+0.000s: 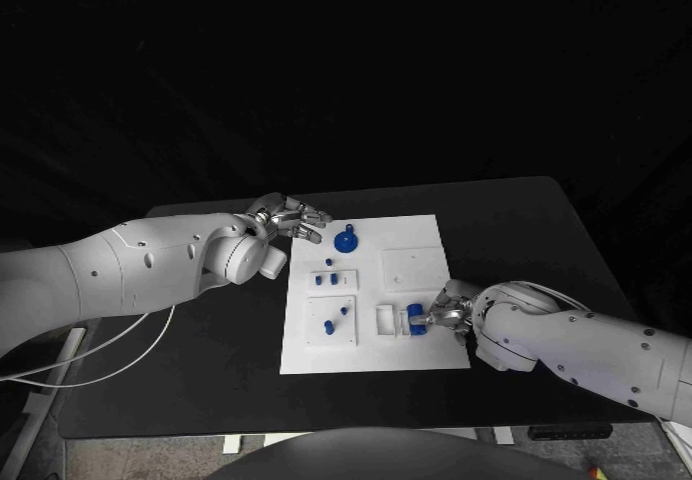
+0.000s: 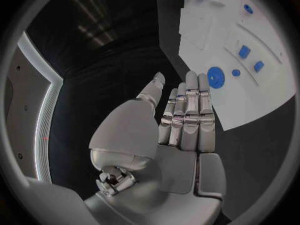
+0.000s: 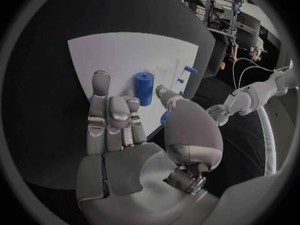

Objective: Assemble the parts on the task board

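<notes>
Right hand (image 1: pixel 444 312): lower right of centre in the head view, at the near right edge of the task board (image 1: pixel 433 355), fingers apart, beside a blue cylinder (image 1: pixel 414 320); grip cannot be told. Task board: white, centre of black worktop (image 1: pixel 534 230), bearing small blue parts. Blue disc (image 1: pixel 346 241): upper board. Left hand (image 1: pixel 293 216): at the board's upper left corner, fingers straight and apart, holding nothing.
</notes>
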You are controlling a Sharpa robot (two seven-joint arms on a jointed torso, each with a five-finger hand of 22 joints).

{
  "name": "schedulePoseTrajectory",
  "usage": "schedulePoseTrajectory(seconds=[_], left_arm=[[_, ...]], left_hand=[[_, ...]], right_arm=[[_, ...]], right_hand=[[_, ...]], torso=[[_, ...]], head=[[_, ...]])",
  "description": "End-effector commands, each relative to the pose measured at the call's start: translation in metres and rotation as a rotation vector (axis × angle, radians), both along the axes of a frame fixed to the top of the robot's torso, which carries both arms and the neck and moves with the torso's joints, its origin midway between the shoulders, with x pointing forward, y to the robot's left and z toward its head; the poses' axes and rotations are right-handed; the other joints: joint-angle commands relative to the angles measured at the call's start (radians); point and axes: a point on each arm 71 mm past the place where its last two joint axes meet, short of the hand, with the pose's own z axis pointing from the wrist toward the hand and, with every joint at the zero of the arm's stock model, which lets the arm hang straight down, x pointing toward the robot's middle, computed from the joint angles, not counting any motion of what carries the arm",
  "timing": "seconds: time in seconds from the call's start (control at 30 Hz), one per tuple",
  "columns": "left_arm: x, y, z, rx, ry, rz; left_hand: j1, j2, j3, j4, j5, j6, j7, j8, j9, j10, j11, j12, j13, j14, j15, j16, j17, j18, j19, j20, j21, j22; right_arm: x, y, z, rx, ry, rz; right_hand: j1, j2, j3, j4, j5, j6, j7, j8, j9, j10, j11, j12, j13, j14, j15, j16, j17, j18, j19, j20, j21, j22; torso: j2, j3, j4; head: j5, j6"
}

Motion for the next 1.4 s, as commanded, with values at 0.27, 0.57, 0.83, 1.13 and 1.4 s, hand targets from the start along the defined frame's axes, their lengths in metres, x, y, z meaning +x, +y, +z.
schedulePoseTrajectory(seconds=[0.27, 0.57, 0.83, 1.13, 1.4], left_arm=[[0.000, -0.002, 0.000, -0.009, 0.004, -0.016], [-0.001, -0.002, 0.000, -0.009, 0.005, -0.016], [-0.001, -0.002, 0.000, -0.009, 0.006, -0.016], [-0.001, -0.001, 0.000, -0.008, 0.007, -0.016], [-0.001, -0.001, 0.000, -0.008, 0.010, -0.018]], left_hand=[[-0.002, 0.009, -0.003, 0.003, 0.005, -0.001, -0.004, 0.000, 0.000, -0.008, 0.001, -0.003, 0.000, -0.007, 0.000, -0.005, 0.000, -0.019, 0.004, 0.000, 0.007, -0.004], [-0.002, 0.009, -0.003, 0.003, 0.005, -0.001, -0.004, 0.000, 0.000, -0.008, 0.001, -0.003, 0.000, -0.007, 0.000, -0.005, 0.000, -0.019, 0.004, 0.000, 0.007, -0.004], [-0.002, 0.010, -0.004, 0.005, 0.004, -0.001, -0.004, 0.000, 0.000, -0.008, 0.001, -0.003, 0.000, -0.007, 0.000, -0.005, 0.000, -0.019, 0.003, 0.000, 0.008, -0.007], [-0.003, 0.011, -0.004, 0.007, 0.005, -0.001, -0.004, 0.000, 0.000, -0.008, 0.001, -0.003, 0.000, -0.007, 0.000, -0.005, 0.000, -0.019, 0.003, 0.000, 0.009, -0.009], [-0.003, 0.012, -0.003, 0.009, 0.006, 0.000, -0.004, 0.000, 0.000, -0.008, 0.001, -0.003, 0.000, -0.008, 0.000, -0.005, 0.000, -0.019, 0.003, 0.001, 0.010, -0.012]], right_arm=[[-0.007, 0.008, -0.012, 0.010, 0.053, -0.009], [-0.005, 0.007, -0.015, 0.014, 0.048, -0.036], [-0.001, 0.003, -0.018, 0.040, 0.057, -0.087], [-0.006, 0.001, -0.015, 0.085, 0.062, -0.118], [-0.013, 0.008, -0.005, 0.118, 0.060, -0.094]], right_hand=[[0.062, 0.076, -0.023, -0.038, -0.007, 0.003, -0.001, -0.001, -0.001, 0.009, 0.004, 0.005, 0.014, 0.004, 0.003, -0.001, 0.005, 0.015, 0.001, 0.009, -0.005, 0.000], [0.134, 0.205, -0.109, -0.160, -0.006, 0.026, -0.010, 0.004, -0.005, 0.014, -0.002, 0.009, 0.026, 0.005, -0.001, 0.000, 0.010, 0.013, 0.001, 0.007, -0.006, 0.004], [0.106, 0.231, -0.075, -0.225, -0.006, 0.063, -0.021, 0.001, -0.021, 0.026, -0.011, 0.012, 0.039, 0.006, -0.007, 0.001, 0.018, 0.005, 0.002, -0.001, -0.005, 0.007], [0.066, 0.221, -0.072, -0.221, -0.004, 0.101, -0.036, 0.012, -0.021, 0.038, -0.019, 0.014, 0.042, 0.008, -0.012, -0.001, 0.018, 0.003, 0.004, -0.004, -0.004, 0.008], [0.028, 0.182, -0.062, -0.192, 0.006, 0.116, -0.038, 0.006, -0.031, 0.044, -0.019, 0.013, 0.041, 0.009, -0.012, 0.003, 0.018, 0.003, 0.004, -0.003, -0.002, 0.008]], torso=[[0.001, 0.0000, -0.0008], [0.001, 0.0003, -0.0010], [0.001, 0.0007, -0.0019], [0.001, 0.0003, -0.0024], [0.001, -0.0001, -0.0020]], head=[[0.005, -0.004], [0.007, -0.003], [0.008, -0.004], [0.010, -0.003], [0.010, -0.001]])
